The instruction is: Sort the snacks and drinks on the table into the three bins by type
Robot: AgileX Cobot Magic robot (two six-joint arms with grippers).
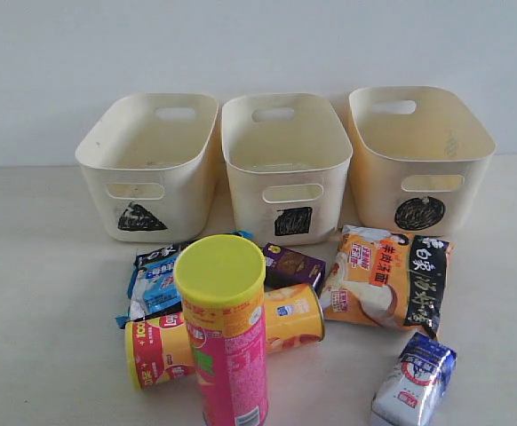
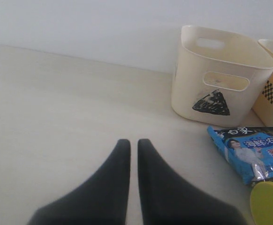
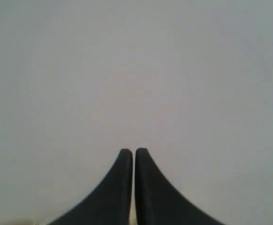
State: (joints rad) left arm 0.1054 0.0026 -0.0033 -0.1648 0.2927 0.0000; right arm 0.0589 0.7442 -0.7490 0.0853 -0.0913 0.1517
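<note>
Sorting looks not yet begun. The three bins, marked with a scribbled triangle (image 1: 183, 209), square (image 1: 245, 204) and circle (image 1: 378, 191), line the upper half of the exterior view, and no goods show inside them. All the goods sit on the worktop (image 1: 45, 293) below. A pink chip can (image 1: 232, 355) stands at lower centre with a yellow-orange can (image 1: 285, 319) lying behind it. A blue packet (image 1: 156, 280) is at left and an orange packet (image 1: 383, 275) at right. A purple carton (image 1: 291, 264) is at centre and a blue-and-white carton (image 1: 414, 377) at lower right.

The left hand (image 2: 132, 143) is together and empty over bare worktop. The right hand (image 3: 130, 152) is also together, facing a blank surface.

The next move probably calls for opening a hand and reaching for a nearby item.

Both packets carry Chinese lettering, too small to read surely.
</note>
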